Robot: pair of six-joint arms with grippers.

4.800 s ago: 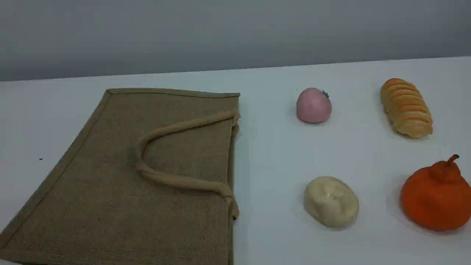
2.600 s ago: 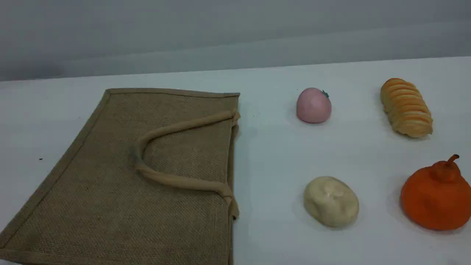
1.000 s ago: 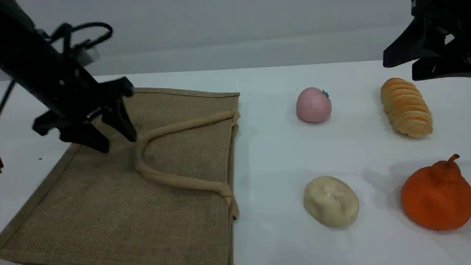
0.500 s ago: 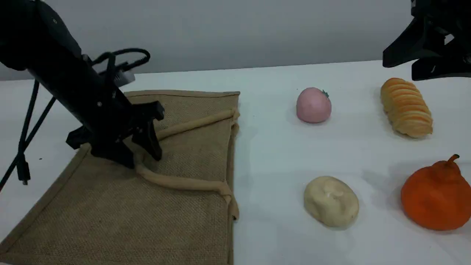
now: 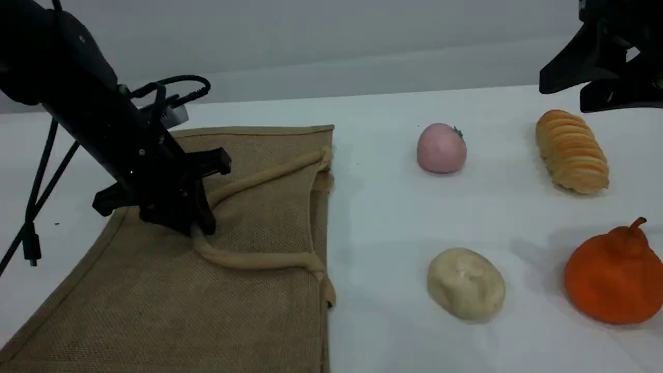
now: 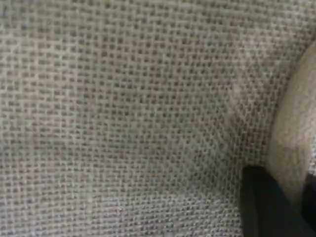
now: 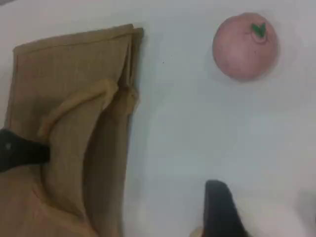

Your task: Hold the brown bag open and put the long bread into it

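The brown bag (image 5: 259, 207) lies flat on the left of the white table, its mouth facing right. My left gripper (image 5: 199, 228) is shut on the bend of the bag's upper beige handle (image 5: 248, 260). The left wrist view is filled with jute weave (image 6: 123, 113), with the handle (image 6: 296, 133) beside a black fingertip (image 6: 261, 207). In the right wrist view the bag (image 7: 69, 89) has its upper layer puckered near the mouth. The long bread (image 5: 571, 150) lies at the far right. Up in the air behind it my right gripper (image 5: 562, 97) hangs open and empty.
A pink ball (image 5: 441, 148) (image 7: 244, 47) sits mid-table between bag and bread. A cream-white bun (image 5: 465, 283) lies near the front. An orange pear-shaped fruit (image 5: 614, 274) stands at the right edge. The left arm's cable (image 5: 36, 197) hangs left of the bag.
My left gripper came down onto the handle's bend and shut on it. The bag's mouth edge pulled slightly left and puckered. The right arm has stayed still over the last second.
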